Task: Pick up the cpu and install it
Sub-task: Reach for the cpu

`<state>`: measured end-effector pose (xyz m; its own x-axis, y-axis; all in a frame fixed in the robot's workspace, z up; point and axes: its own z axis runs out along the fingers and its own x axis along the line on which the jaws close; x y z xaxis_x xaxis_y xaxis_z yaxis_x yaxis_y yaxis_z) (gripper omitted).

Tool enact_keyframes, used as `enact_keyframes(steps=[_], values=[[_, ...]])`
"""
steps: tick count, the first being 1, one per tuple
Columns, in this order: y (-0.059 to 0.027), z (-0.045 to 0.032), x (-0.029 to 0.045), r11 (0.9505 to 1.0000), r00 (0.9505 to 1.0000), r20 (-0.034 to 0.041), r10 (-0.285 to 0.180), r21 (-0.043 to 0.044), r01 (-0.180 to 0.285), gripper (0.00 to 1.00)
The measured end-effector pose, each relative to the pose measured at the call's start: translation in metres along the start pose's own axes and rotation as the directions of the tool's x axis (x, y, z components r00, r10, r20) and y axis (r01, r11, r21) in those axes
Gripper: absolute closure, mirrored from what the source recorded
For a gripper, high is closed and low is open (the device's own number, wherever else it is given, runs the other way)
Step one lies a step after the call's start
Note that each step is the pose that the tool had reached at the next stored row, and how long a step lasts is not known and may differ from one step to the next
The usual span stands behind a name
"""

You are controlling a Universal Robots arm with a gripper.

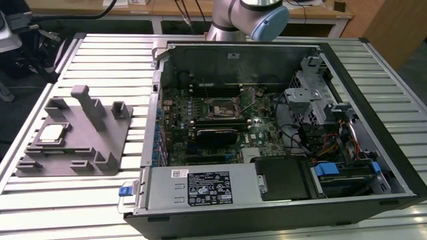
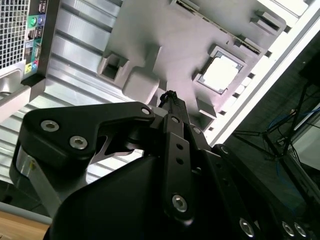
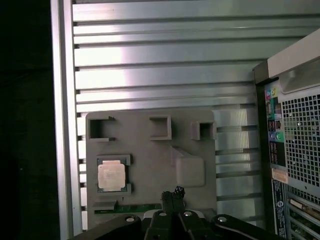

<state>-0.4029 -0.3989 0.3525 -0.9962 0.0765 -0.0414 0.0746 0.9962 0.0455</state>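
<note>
- The gripper (image 2: 169,96), its black body closest to the lens in both wrist views, hangs over the grey holder (image 3: 150,160). Its two slim fingers (image 3: 168,200) are pressed together at the tips, with nothing between them.
- The cpu (image 3: 111,175) lies flat in a square pocket of the grey holder, silvery top up, framed by small grey tabs. It sits apart from the finger tips, untouched.
- In the exterior view the cpu (image 1: 52,132) is in the part of the grey holder (image 1: 80,150) farthest from the computer case (image 1: 240,57).
- A tall post (image 1: 80,97) rises from the grey holder's middle, between the cpu's pocket and the case. In the first wrist view the finger tips are just beside this post's rounded block (image 3: 190,170).
- A thin green strip (image 3: 140,207) lies across the holder, near the cpu's pocket.
- The grey holder rests on the slatted metal table (image 1: 107,55), beside the open computer case. The case lies on its side with the motherboard (image 1: 220,110) exposed.
- The robot arm (image 1: 247,17) stands beyond the case, on the side away from the holder's table edge.
</note>
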Motion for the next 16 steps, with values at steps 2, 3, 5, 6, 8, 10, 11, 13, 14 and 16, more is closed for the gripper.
enact_keyframes(steps=[2, 3, 5, 6, 8, 10, 11, 13, 14, 16], values=[[-0.0003, 0.0023, 0.0032, 1.0000, 1.0000, 0.0001, 0.000, 0.0000, 0.000, 0.89], [-0.0005, 0.0035, 0.0047, 1.0000, 1.0000, 0.0001, 0.000, 0.0000, 0.000, 0.89], [-0.0008, 0.0059, 0.0077, 1.0000, 1.0000, 0.0000, 0.000, 0.0000, 0.000, 0.89], [-0.0010, 0.0070, 0.0091, 1.0000, 1.0000, 0.0000, 0.000, 0.0000, 0.000, 0.89], [-0.0014, 0.0096, 0.0124, 1.0000, 1.0000, 0.0001, 0.000, 0.0000, 0.000, 0.89], [-0.0017, 0.0120, 0.0154, 1.0000, 1.0000, 0.0000, 0.000, 0.0000, 0.000, 0.89], [-0.0019, 0.0133, 0.0170, 1.0000, 1.0000, 0.0000, 0.000, 0.0000, 0.000, 0.89], [-0.0022, 0.0158, 0.0201, 1.0000, 1.0000, 0.0001, 0.000, 0.0000, 0.000, 0.89], [-0.0024, 0.0172, 0.0216, 1.0000, 1.0000, 0.0001, 0.000, 0.0000, 0.000, 0.89], [-0.0027, 0.0200, 0.0244, 1.0000, 1.0000, 0.0002, 0.000, -0.0001, 0.000, 0.89]])
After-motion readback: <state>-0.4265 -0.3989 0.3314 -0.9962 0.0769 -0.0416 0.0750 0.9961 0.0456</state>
